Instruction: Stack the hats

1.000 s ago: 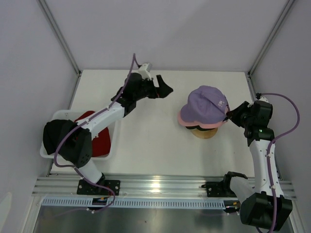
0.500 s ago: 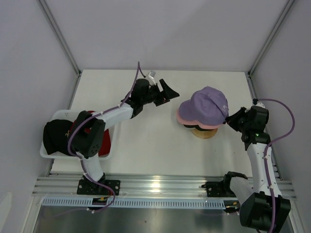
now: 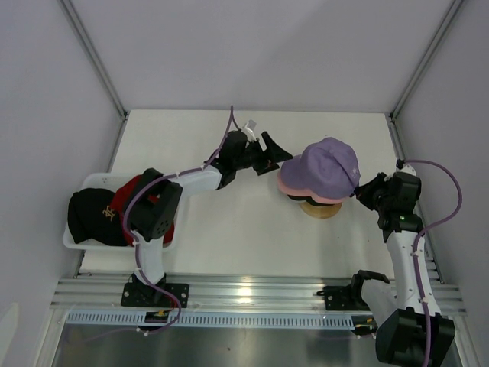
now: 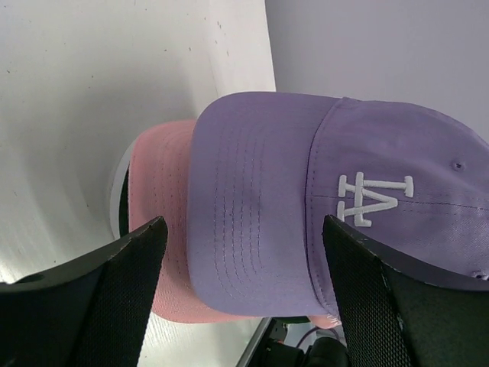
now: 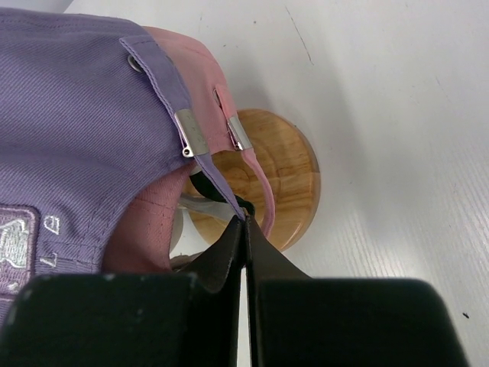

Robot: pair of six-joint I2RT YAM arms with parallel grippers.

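Note:
A lavender hat [image 3: 327, 162] lies on top of a pink hat [image 3: 290, 186] on the round wooden stand [image 3: 321, 209]. My left gripper [image 3: 273, 155] is open right at their brims. In the left wrist view the lavender hat's brim [image 4: 252, 222] lies between the two black fingers [image 4: 122, 290], with the pink hat [image 4: 157, 229] under it. My right gripper [image 3: 362, 190] is shut at the back of the stack. In the right wrist view its tips [image 5: 244, 220] pinch the end of the lavender hat's strap [image 5: 206, 164]. A black hat [image 3: 88, 215] and a red hat [image 3: 136, 200] lie in the basket.
The white mesh basket [image 3: 90, 180] sits at the table's left edge beside the left arm's base. The wooden stand [image 5: 286, 172] shows under the straps in the right wrist view. Frame posts rise at the table's back corners.
My left arm has reached right, bringing its open gripper up to the brims. My right gripper has closed on the strap and moved down a little. The lavender hat has shifted slightly.

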